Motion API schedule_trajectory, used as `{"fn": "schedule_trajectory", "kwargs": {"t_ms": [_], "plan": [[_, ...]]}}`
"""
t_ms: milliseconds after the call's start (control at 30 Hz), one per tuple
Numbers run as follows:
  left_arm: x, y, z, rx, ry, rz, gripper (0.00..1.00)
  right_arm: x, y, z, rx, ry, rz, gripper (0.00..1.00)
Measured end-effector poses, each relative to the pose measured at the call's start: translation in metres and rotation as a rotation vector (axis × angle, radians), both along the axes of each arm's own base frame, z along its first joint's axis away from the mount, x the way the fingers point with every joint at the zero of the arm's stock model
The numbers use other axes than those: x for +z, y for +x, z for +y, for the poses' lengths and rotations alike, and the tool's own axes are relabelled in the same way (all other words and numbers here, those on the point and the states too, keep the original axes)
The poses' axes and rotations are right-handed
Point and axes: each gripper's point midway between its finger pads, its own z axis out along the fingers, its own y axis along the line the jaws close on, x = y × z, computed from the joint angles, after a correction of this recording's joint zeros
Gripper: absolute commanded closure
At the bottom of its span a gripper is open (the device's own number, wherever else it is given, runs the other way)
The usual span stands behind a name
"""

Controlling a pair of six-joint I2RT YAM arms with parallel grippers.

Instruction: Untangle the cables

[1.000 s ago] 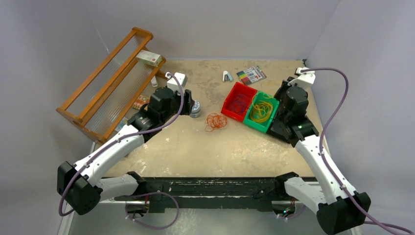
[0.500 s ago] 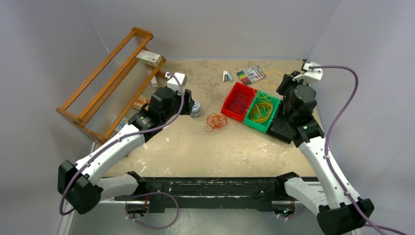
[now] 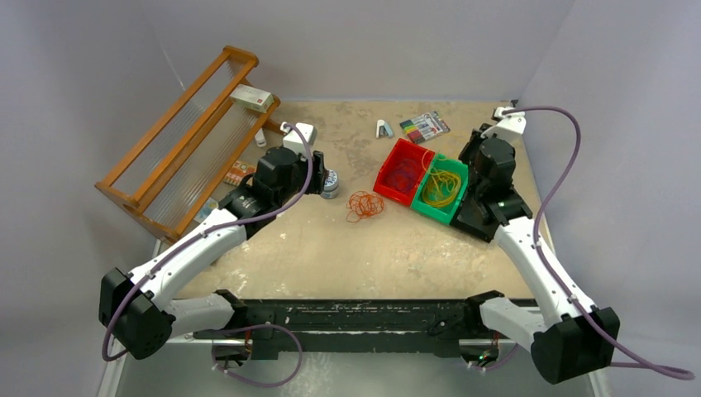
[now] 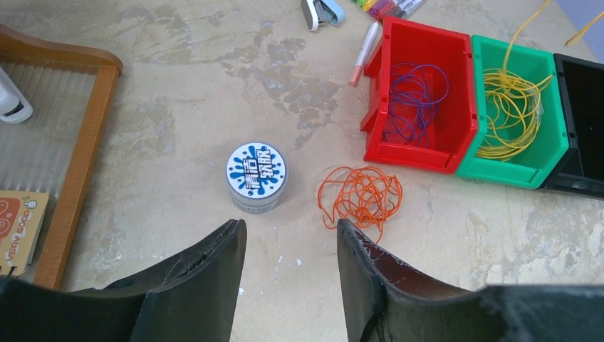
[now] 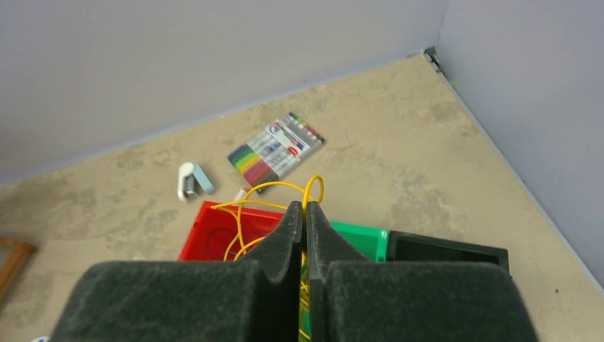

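Pinching a yellow cable (image 5: 265, 184) in my closed right gripper (image 5: 305, 208), its coil (image 4: 509, 110) in the green bin (image 4: 513, 173) below, my left gripper (image 4: 290, 231) gaping empty just short of the orange tangle (image 4: 361, 196).

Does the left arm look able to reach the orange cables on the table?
Probably yes: the left gripper is open and the orange cables lie uncovered just ahead, with the tin standing apart from them.

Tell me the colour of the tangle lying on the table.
Orange tangle, clearest in the left wrist view.
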Motion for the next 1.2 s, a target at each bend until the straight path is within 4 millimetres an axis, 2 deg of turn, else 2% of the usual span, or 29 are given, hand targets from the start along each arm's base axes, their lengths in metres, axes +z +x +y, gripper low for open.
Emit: {"fn": "schedule_trajectory", "kwargs": {"t_ms": [233,500,733,1200], "plan": [[-0.007,0.001,-0.001,0.0,0.011,0.016,0.51,-0.041,0.004,-0.009,-0.032,-0.01,0.092,1.0],[-0.014,0.003,-0.002,-0.001,0.023,0.033,0.51,-0.057,0.006,-0.021,-0.096,-0.023,0.135,1.0],[-0.014,0.003,-0.002,-0.001,0.025,0.035,0.51,-0.082,0.009,-0.022,-0.11,-0.041,0.215,1.0],[-0.02,0.004,-0.004,-0.001,0.034,0.047,0.51,-0.077,-0.012,-0.056,-0.282,-0.065,0.224,1.0]]}}
